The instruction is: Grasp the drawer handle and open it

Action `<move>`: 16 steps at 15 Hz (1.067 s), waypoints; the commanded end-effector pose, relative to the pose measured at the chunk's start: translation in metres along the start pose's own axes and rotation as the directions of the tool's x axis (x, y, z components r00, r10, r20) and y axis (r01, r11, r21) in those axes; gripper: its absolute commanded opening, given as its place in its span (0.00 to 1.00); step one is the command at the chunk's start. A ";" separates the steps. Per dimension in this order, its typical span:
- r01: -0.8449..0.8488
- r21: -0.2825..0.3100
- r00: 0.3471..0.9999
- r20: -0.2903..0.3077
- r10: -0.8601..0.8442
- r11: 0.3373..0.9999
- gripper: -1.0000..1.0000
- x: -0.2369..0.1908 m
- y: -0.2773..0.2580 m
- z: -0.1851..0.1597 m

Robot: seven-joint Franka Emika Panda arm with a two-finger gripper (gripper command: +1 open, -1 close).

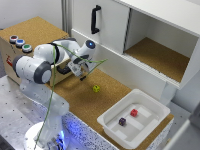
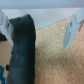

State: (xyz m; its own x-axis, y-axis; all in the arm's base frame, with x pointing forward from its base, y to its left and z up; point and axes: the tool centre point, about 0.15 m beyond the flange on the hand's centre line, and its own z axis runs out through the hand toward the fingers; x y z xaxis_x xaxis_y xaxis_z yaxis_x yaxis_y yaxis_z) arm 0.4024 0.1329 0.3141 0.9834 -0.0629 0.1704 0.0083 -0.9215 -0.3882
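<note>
Drawer handle [image 1: 95, 19]; cubes in tray [image 1: 156, 108]

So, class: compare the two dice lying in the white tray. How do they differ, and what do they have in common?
The red die is bright, while the purple die is dark. The red die lies nearer the tray's middle; the purple die sits closer to the tray's rim at the exterior view's left. Both are small cubes of about the same size, resting apart on the tray floor.
</note>
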 end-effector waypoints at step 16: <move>0.027 -0.317 0.994 -0.089 -0.058 0.948 1.00 -0.062 0.131 -0.140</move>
State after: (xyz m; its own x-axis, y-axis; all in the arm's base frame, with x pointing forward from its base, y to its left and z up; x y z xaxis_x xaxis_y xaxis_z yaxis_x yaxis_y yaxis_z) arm 0.3478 0.0361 0.4074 0.9594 -0.0109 0.2818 0.0134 -0.9964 -0.0841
